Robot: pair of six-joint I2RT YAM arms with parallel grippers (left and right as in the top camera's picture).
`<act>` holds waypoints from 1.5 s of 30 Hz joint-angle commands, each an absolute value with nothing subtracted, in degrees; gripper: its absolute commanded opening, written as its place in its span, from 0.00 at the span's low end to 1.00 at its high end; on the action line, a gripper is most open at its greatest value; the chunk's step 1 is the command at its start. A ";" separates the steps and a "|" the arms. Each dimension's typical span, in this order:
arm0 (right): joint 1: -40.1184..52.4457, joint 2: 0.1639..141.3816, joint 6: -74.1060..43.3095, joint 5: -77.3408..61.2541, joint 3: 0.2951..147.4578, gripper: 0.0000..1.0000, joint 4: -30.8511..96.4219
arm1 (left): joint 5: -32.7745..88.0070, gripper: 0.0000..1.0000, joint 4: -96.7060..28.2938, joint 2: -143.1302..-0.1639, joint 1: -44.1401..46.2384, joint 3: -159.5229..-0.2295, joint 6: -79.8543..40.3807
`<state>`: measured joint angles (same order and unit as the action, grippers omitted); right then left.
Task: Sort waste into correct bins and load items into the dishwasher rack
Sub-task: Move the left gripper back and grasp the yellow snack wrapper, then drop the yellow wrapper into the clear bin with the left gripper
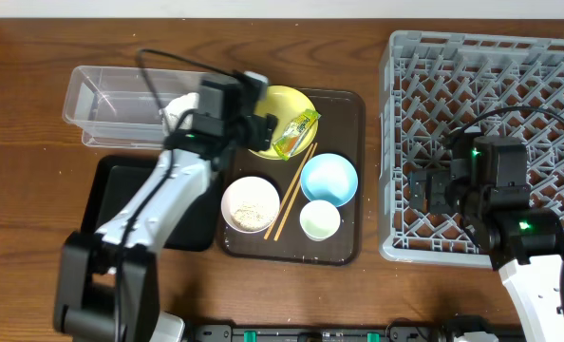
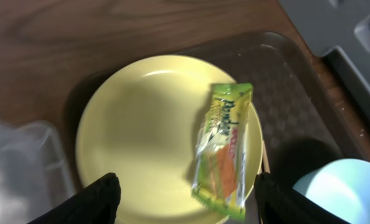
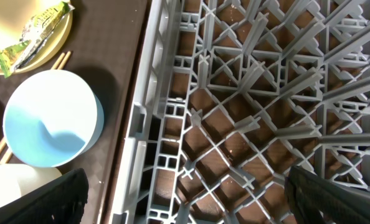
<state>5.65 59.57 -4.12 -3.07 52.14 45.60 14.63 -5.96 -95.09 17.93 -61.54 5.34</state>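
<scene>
The yellow-green wrapper packet (image 2: 223, 149) lies on the right side of the round yellow plate (image 2: 141, 130); both also show in the overhead view, the packet (image 1: 296, 133) and the plate (image 1: 291, 101). My left gripper (image 2: 185, 205) is open and empty, well above the plate, its fingers either side of the packet's near end; overhead it is at the plate's left edge (image 1: 255, 123). My right gripper (image 3: 185, 199) is open and empty over the left edge of the grey dishwasher rack (image 1: 491, 76). Rice fills the white bowl (image 1: 251, 204). A white lump, apparently the tissue (image 1: 174, 112), lies in the clear tub (image 1: 111, 95).
The brown serving tray (image 1: 350, 123) also holds the light blue bowl (image 1: 329, 178), the whitish cup (image 1: 320, 220) and the chopsticks (image 1: 291, 190). The black tray (image 1: 121, 190) lies under my left arm. The rack (image 3: 247, 93) holds nothing visible.
</scene>
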 commanded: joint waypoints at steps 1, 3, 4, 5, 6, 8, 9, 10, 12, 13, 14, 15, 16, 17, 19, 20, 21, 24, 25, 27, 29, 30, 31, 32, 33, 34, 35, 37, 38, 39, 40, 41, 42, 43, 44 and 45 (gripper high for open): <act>5.98 59.37 -4.69 -3.49 53.32 0.99 45.69 | 10.87 0.72 -2.90 -97.21 20.58 -61.73 8.10; 5.98 59.37 -4.69 -3.49 53.32 0.99 45.69 | 10.85 0.73 -0.54 -98.78 22.26 -61.73 8.10; 5.98 59.37 -4.69 -3.49 53.32 0.99 45.69 | 10.85 0.73 0.36 -99.72 23.00 -61.73 8.10; 5.98 59.37 -4.69 -3.49 53.32 0.99 45.69 | 10.85 0.73 0.99 -100.49 23.57 -61.73 8.10; 5.98 59.37 -4.69 -3.51 53.32 0.99 45.69 | 10.87 0.73 1.50 -101.38 24.12 -61.73 8.10; 5.98 59.37 -4.69 -3.49 53.32 0.99 45.69 | 10.85 0.73 2.31 -103.22 25.04 -61.73 8.10; 5.98 59.37 -4.69 -3.49 53.32 0.99 45.69 | 10.85 0.73 2.46 -104.18 25.32 -61.73 8.12; 5.98 59.37 -4.69 -3.49 53.32 0.99 45.69 | 10.85 0.73 2.52 -104.90 25.47 -61.73 8.12; 5.98 59.37 -4.69 -3.49 53.32 0.99 45.71 | 10.85 0.73 2.76 -106.34 25.47 -61.73 8.12; 5.98 59.37 -4.69 -3.49 53.32 0.99 45.78 | 10.83 0.73 2.96 -106.96 25.41 -61.73 8.10; 5.98 59.37 -4.69 -3.49 53.32 0.99 45.84 | 10.83 0.73 3.16 -107.46 25.41 -61.73 8.10; 5.98 59.37 -4.69 -3.49 53.32 0.99 45.91 | 10.81 0.73 3.36 -107.87 25.41 -61.73 8.12; 5.98 59.37 -4.69 -3.49 53.32 0.99 45.98 | 10.44 0.73 3.60 -108.31 25.43 -61.73 8.10; 5.98 59.37 -4.69 -3.49 53.32 0.99 46.02 | 9.72 0.73 3.62 -108.64 25.43 -61.73 8.10; 5.98 59.37 -4.69 -3.49 53.32 0.99 46.06 | 7.27 0.72 3.55 -109.49 25.43 -61.73 8.08; 5.98 59.37 -4.69 -3.49 53.32 0.99 46.06 | 6.79 0.71 3.53 -109.91 25.43 -61.73 8.05; 5.98 59.37 -4.69 -3.51 53.32 0.99 46.06 | 6.81 0.71 3.53 -110.30 25.43 -61.73 8.05; 5.98 59.37 -4.69 -3.51 53.32 0.99 46.11 | 6.83 0.71 3.42 -111.37 25.47 -61.73 7.84; 5.98 59.37 -4.69 -3.51 53.32 0.99 46.13 | 6.81 0.71 3.29 -111.57 25.47 -61.73 7.86; 5.98 59.37 -4.69 -3.51 53.32 0.99 46.13 | 6.81 0.71 3.11 -111.57 25.47 -61.73 7.86; 5.98 59.37 -4.69 -3.49 53.32 0.99 46.11 | 6.83 0.64 2.96 -111.57 25.47 -61.73 7.86; 5.98 59.37 -4.69 -3.49 53.32 0.99 46.11 | 6.83 0.59 2.66 -111.57 25.47 -61.73 7.86; 5.98 59.37 -4.69 -3.49 53.32 0.99 46.11 | 6.83 0.55 2.15 -111.57 25.47 -61.73 7.86; 5.98 59.37 -4.69 -3.49 53.32 0.99 46.13 | 6.83 0.52 1.34 -111.57 25.47 -61.73 7.86; 5.98 59.37 -4.69 -3.51 53.32 0.99 46.13 | 6.83 0.49 0.54 -111.57 25.47 -61.73 7.86; 5.98 59.37 -4.69 -3.49 53.32 0.99 46.13 | 6.83 0.47 -0.30 -111.57 25.47 -61.73 7.86; 5.98 59.37 -4.69 -3.49 53.32 0.99 46.11 | 6.83 0.47 -0.99 -111.57 25.47 -61.73 7.86; 5.98 59.37 -4.69 -3.49 53.32 0.99 46.09 | 6.83 0.46 -2.17 -111.57 25.47 -61.73 7.86; 5.98 59.37 -4.69 -3.49 53.32 0.99 46.09 | 6.83 0.46 -2.63 -111.57 25.47 -61.73 7.86; 5.98 59.37 -4.69 -3.49 53.32 0.99 46.11 | 6.81 0.43 -3.03 -111.57 25.47 -61.73 7.86; 5.98 59.37 -4.69 -3.49 53.32 0.99 46.13 | 6.81 0.41 -3.42 -111.57 25.47 -61.73 7.86; 5.98 59.37 -4.69 -3.51 53.32 0.99 46.13 | 6.81 0.38 -3.57 -111.57 25.47 -61.73 7.86; 5.98 59.37 -4.69 -3.49 53.32 0.99 46.13 | 6.81 0.37 -3.62 -111.57 25.47 -61.73 7.88; 5.98 59.37 -4.69 -3.49 53.32 0.99 46.11 | 6.81 0.33 -3.60 -111.57 25.47 -61.73 7.88; 5.98 59.37 -4.69 -3.49 53.32 0.99 46.13 | 6.81 0.30 -3.57 -111.57 25.47 -61.73 7.86; 5.98 59.37 -4.69 -3.49 53.32 0.99 46.13 | 6.79 0.25 -3.55 -111.55 25.45 -61.73 7.88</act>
